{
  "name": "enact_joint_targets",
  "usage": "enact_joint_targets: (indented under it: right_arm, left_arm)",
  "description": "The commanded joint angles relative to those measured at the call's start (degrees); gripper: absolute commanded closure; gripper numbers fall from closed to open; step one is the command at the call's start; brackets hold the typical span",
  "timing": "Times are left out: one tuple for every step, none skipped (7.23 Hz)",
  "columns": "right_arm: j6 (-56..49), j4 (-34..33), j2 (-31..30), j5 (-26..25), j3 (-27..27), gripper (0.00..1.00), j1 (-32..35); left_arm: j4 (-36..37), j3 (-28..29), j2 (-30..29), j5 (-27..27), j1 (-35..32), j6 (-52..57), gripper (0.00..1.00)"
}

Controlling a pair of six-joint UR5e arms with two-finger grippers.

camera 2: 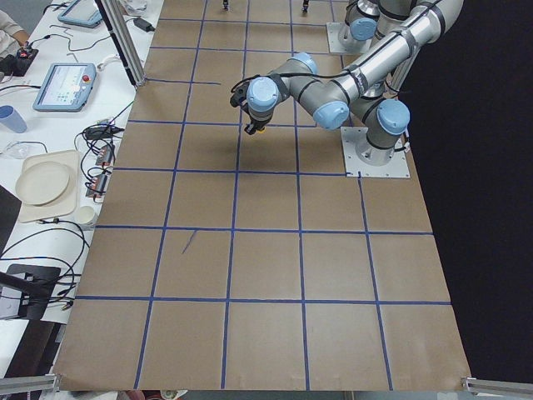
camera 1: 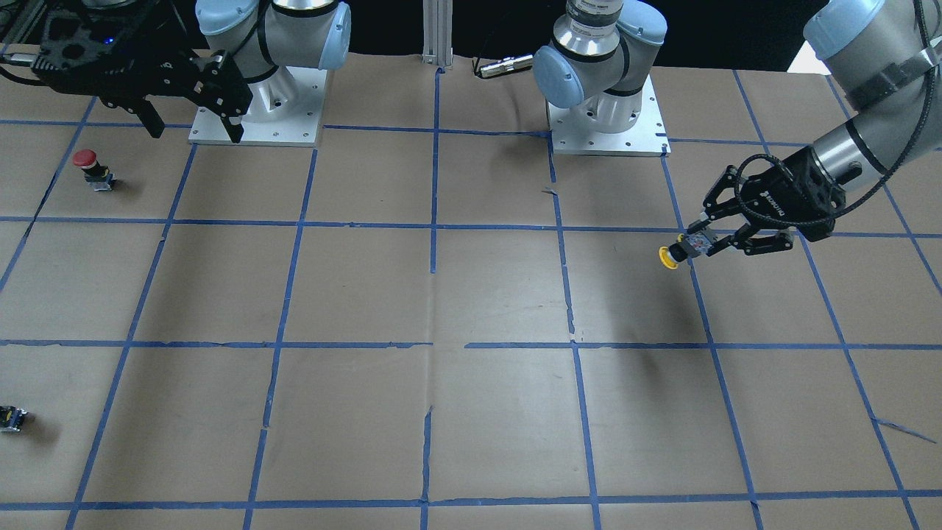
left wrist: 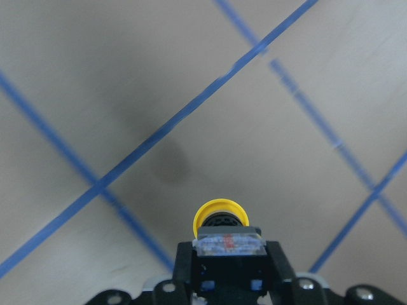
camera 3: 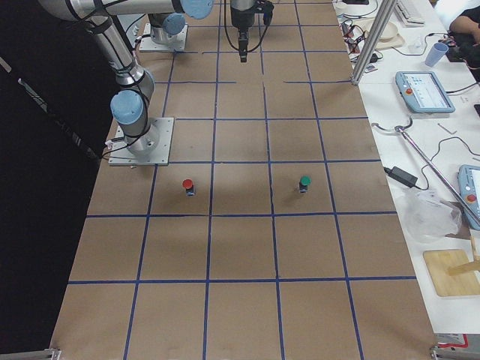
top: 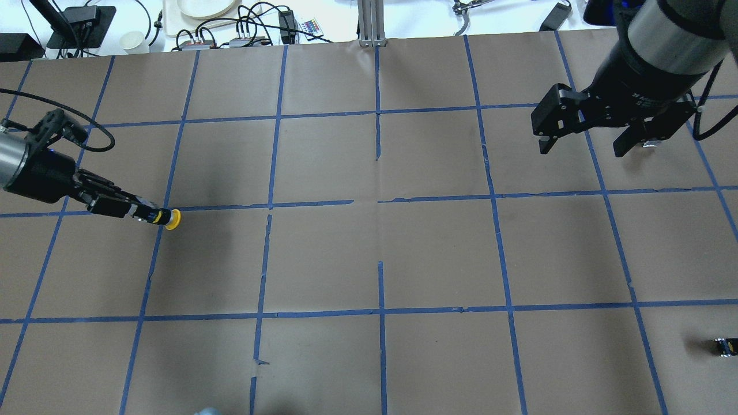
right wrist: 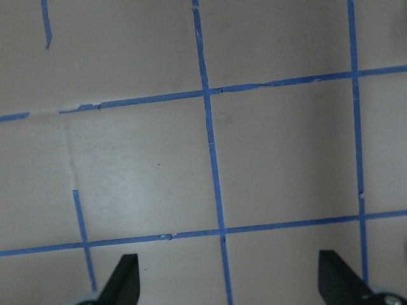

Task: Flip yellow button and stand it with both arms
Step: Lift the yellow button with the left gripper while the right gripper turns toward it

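A brown worktop (top: pixel 369 259) gridded with blue tape fills the overhead view. In the front-facing view, the left arm (camera 1: pixel 846 147) enters from the right edge. Its hand (camera 1: pixel 699 243) is clamped on the yellow button (camera 1: pixel 669 258) by its contact block — lifted off the paper, cap pointing sideways toward frame centre. At upper left the right hand (camera 1: pixel 196 135) hangs with fingers spread, holding nothing. Below it in the frame stands a red button (camera 1: pixel 90 165); a small black-grey block (camera 1: pixel 11 418) lies at lower left.
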Motion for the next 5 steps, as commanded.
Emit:
enact_joint_targets:
  right_arm:
    - [11.28,7.28,1.28,11.74,-2.12,0.01,-7.14]
    - [19.51,7.39,2.42,17.01,-2.12,0.01,-7.25]
    - [27.08,7.91,3.83,23.58,-2.2,0.01,-7.51]
    - [32.72,8.53,5.76,30.18,-2.21,0.0,-7.6]
    - [36.52,9.14,6.82,33.64,-1.86,0.0,-7.69]
  left_arm:
    - [-2.99,1.09,1.26,-14.4,-10.96,-16.18,0.9]
    - [-2.9,2.05,1.78,-20.73,-15.72,-24.45,0.91]
    - [-3.16,2.06,3.27,-27.58,-19.77,-32.19,0.92]
    - [-2.38,1.54,5.28,-35.48,-22.94,-40.88,0.94]
    - [-1.41,1.71,6.96,-42.0,-25.85,-46.28,0.95]
